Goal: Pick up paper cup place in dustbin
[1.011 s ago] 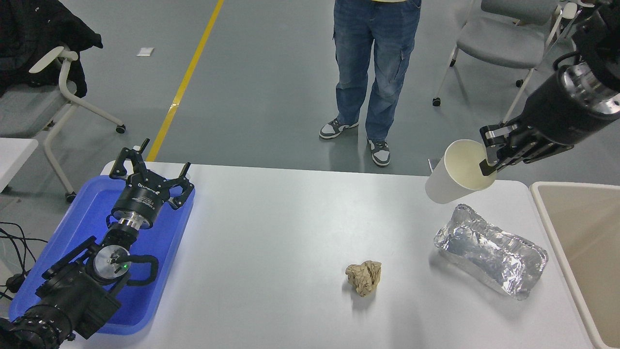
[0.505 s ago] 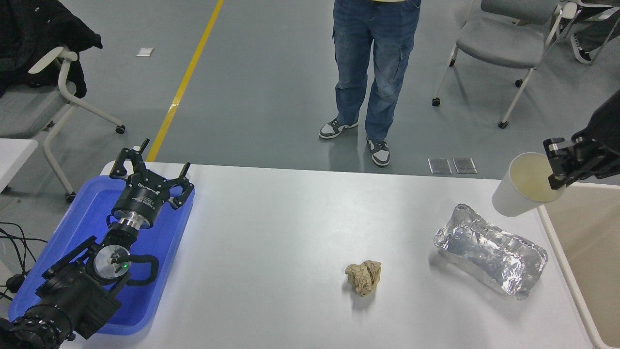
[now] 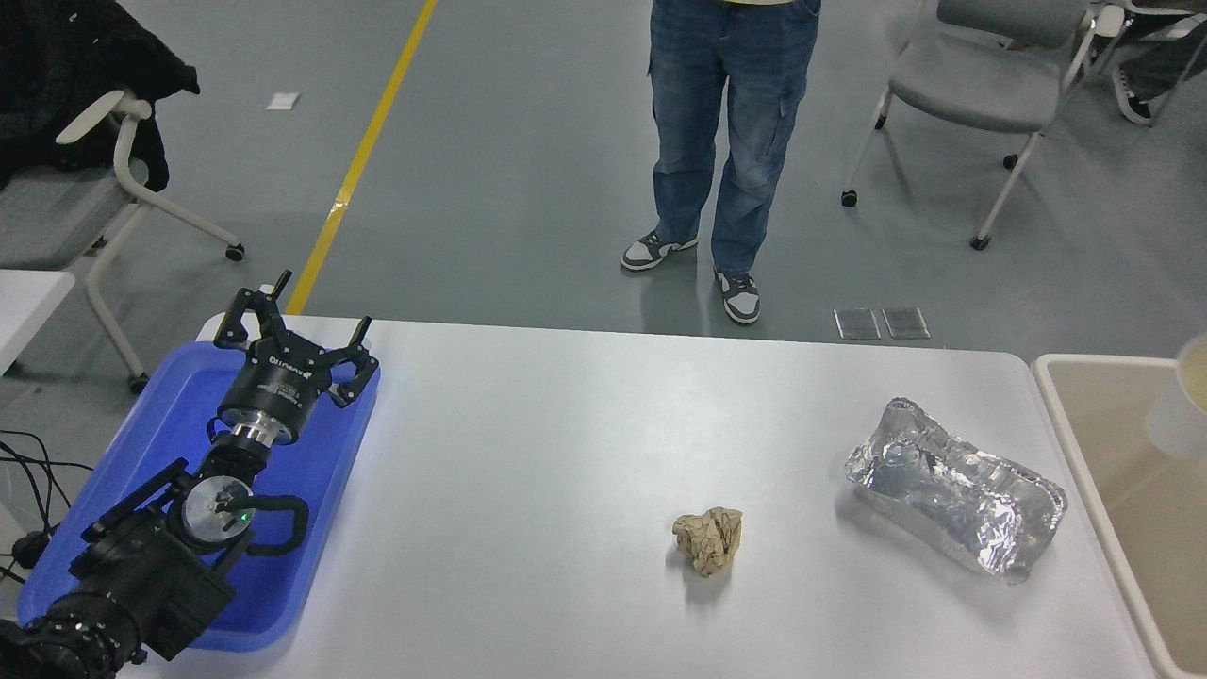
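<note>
- Far left: the left arm lies parked over a blue tray [image 3: 311, 528] at the tabletop's left edge. The left gripper [image 3: 292, 339] points away from the camera, its fingers [image 3: 247, 316] spread wide and holding nothing.
- Tabletop [image 3: 528, 453]: white, running from the tray across to the bin at the right.
- Right of centre, near side: a crumpled brown paper ball [image 3: 709, 539] rests on the tabletop, apart from everything else.
- Further right: a crinkled silver foil container [image 3: 952, 486] lies on the tabletop, well clear of the ball and just short of the right edge.
- Beyond the far side: a person in blue jeans [image 3: 731, 123] and grey-and-white trainers stands on the floor, visible from the waist down; grey chairs stand to either side.
- Right edge: the dustbin [image 3: 1061, 415] — beige, with a pale rounded rim — stands against the tabletop's right end, only partly in frame.
- Extreme right: the paper cup [image 3: 1183, 401] appears blurred and cut off by the frame edge, over the dustbin's opening. Whether it touches the bin cannot be told.
- Right arm and its fingers — outside the frame, so their state cannot be told.
</note>
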Robot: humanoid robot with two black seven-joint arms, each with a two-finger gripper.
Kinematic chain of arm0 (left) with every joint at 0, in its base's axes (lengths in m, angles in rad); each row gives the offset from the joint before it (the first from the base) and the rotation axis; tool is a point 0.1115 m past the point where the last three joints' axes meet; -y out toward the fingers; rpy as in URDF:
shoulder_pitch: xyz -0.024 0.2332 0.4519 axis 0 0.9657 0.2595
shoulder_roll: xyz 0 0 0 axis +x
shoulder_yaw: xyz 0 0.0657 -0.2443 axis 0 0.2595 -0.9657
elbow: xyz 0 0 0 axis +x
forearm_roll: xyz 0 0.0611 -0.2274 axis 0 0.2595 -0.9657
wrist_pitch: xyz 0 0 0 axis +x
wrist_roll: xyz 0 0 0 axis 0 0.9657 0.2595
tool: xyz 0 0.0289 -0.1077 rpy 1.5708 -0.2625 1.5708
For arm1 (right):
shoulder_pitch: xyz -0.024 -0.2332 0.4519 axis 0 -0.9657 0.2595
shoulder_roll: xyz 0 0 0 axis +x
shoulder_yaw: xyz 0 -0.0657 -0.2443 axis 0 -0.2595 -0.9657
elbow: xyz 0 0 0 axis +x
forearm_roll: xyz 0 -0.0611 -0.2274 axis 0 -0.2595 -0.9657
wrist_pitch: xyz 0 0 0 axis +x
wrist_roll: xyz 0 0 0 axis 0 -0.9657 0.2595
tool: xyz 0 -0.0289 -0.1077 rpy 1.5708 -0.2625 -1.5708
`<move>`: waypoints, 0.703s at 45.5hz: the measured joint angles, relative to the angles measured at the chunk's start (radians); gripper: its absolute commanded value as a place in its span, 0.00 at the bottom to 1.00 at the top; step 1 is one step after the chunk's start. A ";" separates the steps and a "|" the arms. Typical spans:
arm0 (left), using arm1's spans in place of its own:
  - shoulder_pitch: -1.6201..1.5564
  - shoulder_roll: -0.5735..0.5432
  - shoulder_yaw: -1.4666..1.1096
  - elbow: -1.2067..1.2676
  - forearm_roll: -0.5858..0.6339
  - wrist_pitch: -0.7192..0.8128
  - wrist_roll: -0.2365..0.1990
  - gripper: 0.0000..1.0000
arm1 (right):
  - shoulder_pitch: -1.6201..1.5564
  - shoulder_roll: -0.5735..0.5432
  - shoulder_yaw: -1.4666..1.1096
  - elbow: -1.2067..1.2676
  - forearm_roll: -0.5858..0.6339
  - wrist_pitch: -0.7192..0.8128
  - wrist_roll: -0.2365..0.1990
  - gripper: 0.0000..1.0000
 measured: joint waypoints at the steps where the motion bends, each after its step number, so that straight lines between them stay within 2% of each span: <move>1: 0.000 0.000 0.000 0.000 0.000 0.000 0.000 1.00 | -0.011 -0.006 0.000 -0.011 0.000 0.000 0.000 0.00; 32: -0.002 0.000 0.000 0.000 -0.001 0.000 0.000 1.00 | -0.429 -0.180 0.226 -0.421 0.011 0.000 0.000 0.00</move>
